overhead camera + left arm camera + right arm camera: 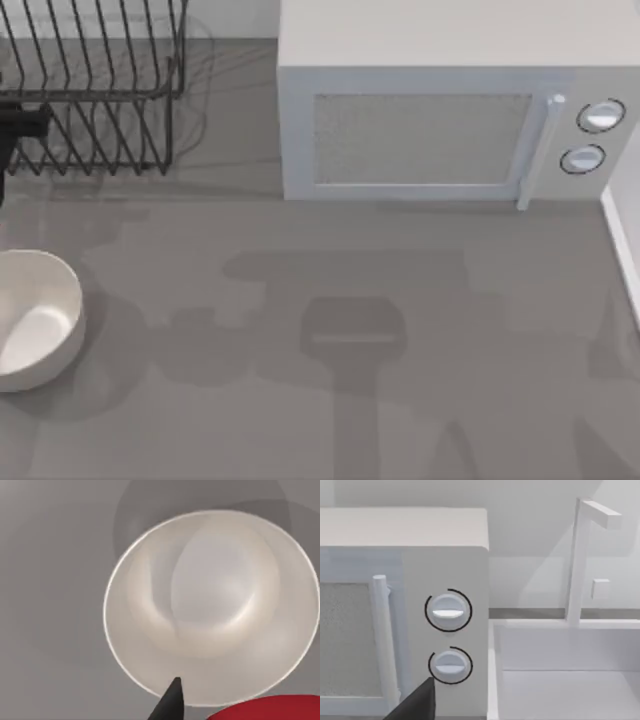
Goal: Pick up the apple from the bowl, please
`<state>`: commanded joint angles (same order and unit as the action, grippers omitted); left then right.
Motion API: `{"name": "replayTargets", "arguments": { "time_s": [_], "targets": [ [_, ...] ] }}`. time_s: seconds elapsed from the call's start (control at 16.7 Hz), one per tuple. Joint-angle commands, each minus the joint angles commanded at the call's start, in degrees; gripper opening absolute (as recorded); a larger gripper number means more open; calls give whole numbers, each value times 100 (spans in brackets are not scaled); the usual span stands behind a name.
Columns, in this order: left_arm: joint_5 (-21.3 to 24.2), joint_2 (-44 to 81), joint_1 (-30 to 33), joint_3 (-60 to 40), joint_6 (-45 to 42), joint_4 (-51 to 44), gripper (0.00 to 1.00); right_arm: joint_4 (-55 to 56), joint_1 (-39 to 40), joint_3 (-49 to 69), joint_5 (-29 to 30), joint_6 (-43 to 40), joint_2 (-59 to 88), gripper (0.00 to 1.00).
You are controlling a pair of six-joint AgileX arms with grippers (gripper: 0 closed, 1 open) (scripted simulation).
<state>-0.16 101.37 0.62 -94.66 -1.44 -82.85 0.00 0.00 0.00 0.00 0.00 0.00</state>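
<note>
The off-white bowl (35, 315) stands at the table's left edge, and its pale inside (210, 600) holds nothing. In the left wrist view the red apple (270, 709) hangs close to the camera, above the bowl's rim. My left gripper (225, 707) is shut on it, with one dark fingertip (172, 697) showing beside the fruit. My right gripper is off to the right, facing the microwave's knobs; one dark finger (417, 702) of it shows.
A white microwave (430, 110) with a handle (535, 150) and two knobs (448, 611) stands at the back. At the back left is a black wire rack (95, 85), with a dark arm part (20, 125) beside it. A white sink (565, 680) lies at the right.
</note>
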Motion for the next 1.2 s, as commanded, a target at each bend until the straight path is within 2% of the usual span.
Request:
{"name": "replayTargets", "arguments": {
  "time_s": [0.3, 0.78, 0.96, 1.2],
  "targets": [
    [-1, -236, 19, -1401, 24, -1460, 0, 0, 0, 0, 0, 0, 0, 100],
    [-4, -181, 82, -1583, 105, -1575, 0, 0, 0, 0, 0, 0, 0, 100],
    [3, 296, 642, -1767, 666, -1364, 0, 0, 0, 0, 0, 0, 0, 100],
    [16, 1180, 1849, -2058, 1887, -878, 0, 0, 0, 0, 0, 0, 0, 100]
  ]
}}
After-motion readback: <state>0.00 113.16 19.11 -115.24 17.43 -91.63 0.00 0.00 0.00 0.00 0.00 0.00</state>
